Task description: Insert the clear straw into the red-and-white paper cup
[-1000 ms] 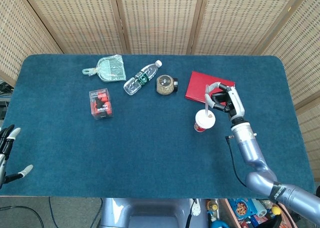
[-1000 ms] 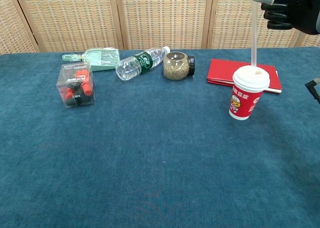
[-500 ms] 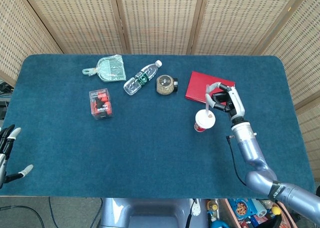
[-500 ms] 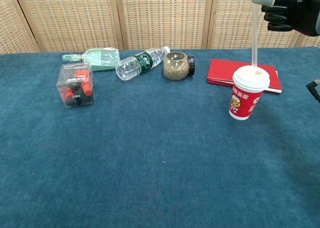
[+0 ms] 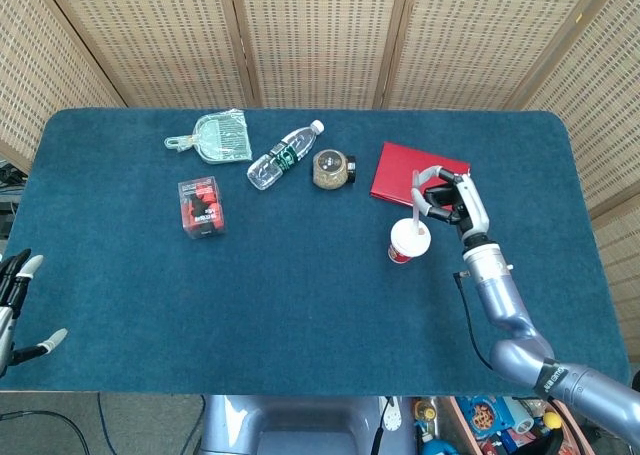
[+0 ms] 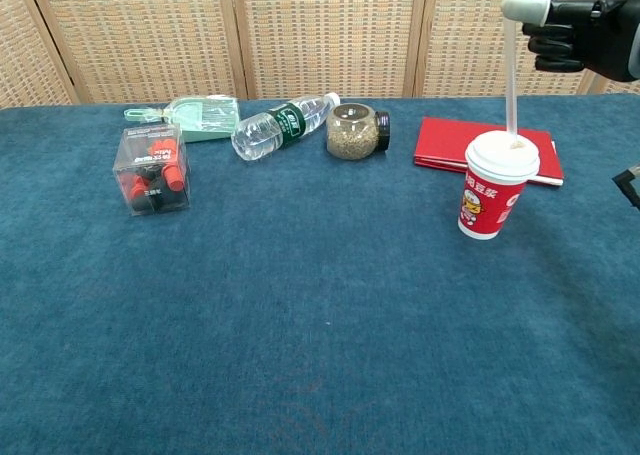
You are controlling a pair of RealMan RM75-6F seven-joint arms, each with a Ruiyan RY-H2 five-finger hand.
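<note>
— Head view: what is gripped by the right hand [image 5: 447,199]?
— The straw [image 5: 414,203] is pinched near its top, held about upright, its lower end met by the lid of the cup [image 5: 408,242], which is stood just below and left of the fingers. A red book [image 5: 400,170] is lain just beyond them.
— And the left hand [image 5: 14,300]?
— Nothing is held; its fingers are spread at the table's [image 5: 300,305] near-left edge.
— Chest view?
— The straw [image 6: 511,70] is seen hanging straight down from the closed fingers [image 6: 527,10] onto the cup [image 6: 494,184]. Whether the lid is pierced cannot be told. A jar [image 6: 352,132], a bottle [image 6: 278,127] and a clear box [image 6: 152,169] are lain well left of the fingers.
</note>
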